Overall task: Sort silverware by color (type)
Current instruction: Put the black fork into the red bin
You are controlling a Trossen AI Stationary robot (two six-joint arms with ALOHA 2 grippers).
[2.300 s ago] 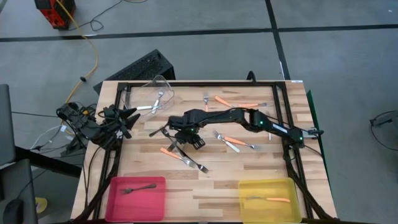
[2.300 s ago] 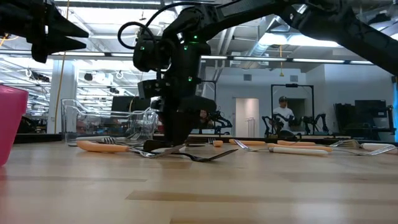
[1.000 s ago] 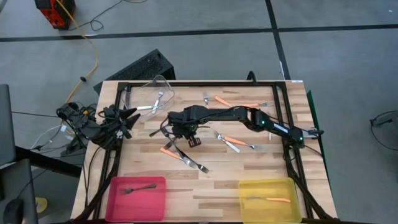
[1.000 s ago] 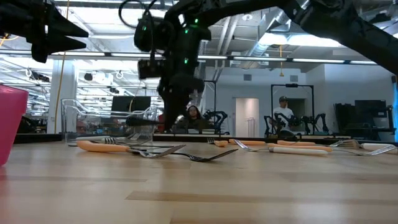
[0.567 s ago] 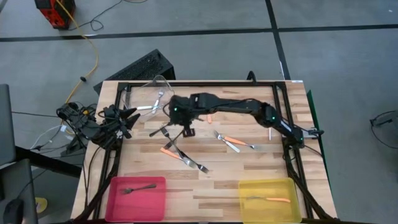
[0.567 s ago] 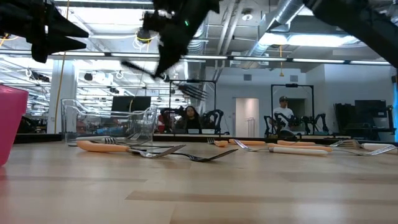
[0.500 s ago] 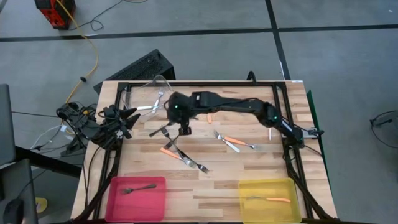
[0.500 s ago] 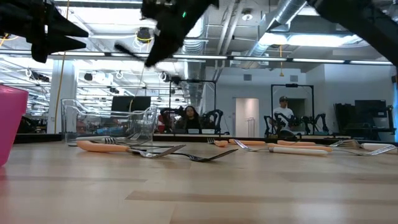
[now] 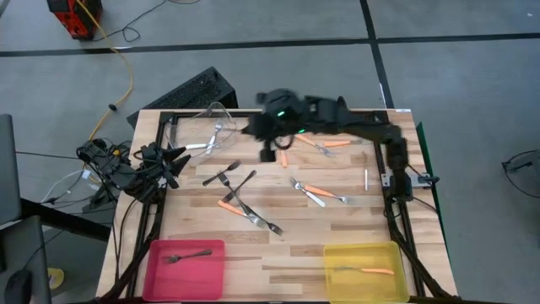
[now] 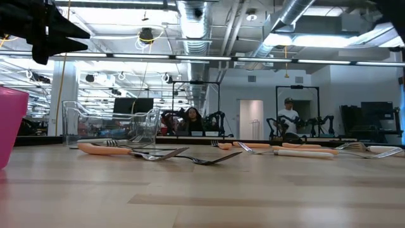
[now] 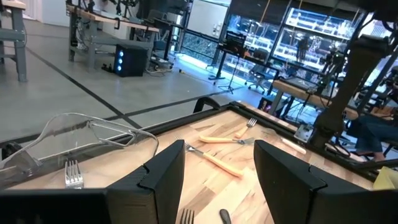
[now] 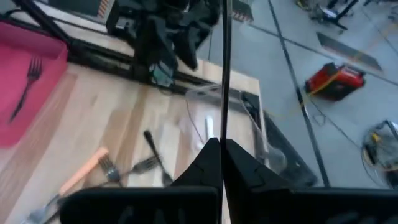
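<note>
held fork: slim dark fork (image 12: 225, 74), pinched between R gripper's fingers, sticks straight out past fingertips; raised off table, over far part near clear bin
R gripper (image 9: 267, 145): jaws pressed together on the dark fork; arm reaches across far edge of table, blurred in high view
forks on table: two dark ones (image 9: 229, 176) crossed just L of centre; orange-handled one (image 9: 226, 205) beside a silver/dark pair (image 9: 257, 219) nearer the front; orange-handled + silver pair (image 9: 316, 192) centre-R; orange-handled ones (image 9: 336, 143) at far R, partly under R arm
sorted so far: dark fork (image 9: 188, 254) in pink bin (image 9: 155, 272), front L; orange-handled fork (image 9: 371, 271) in yellow bin (image 9: 337, 279), front R; silver fork (image 9: 217, 135) in clear bin (image 9: 221, 112), far L corner
L gripper (image 9: 175, 160): jaws spread, nothing between; parked at L table edge, pointing in twd clear bin
L wrist cam: clear bin w/ silver fork close by, orange-handled forks beyond
table (image 9: 295, 245): light wood slats, black frame round it
bkgd: a person (image 10: 289, 114) far off in room, low view
</note>
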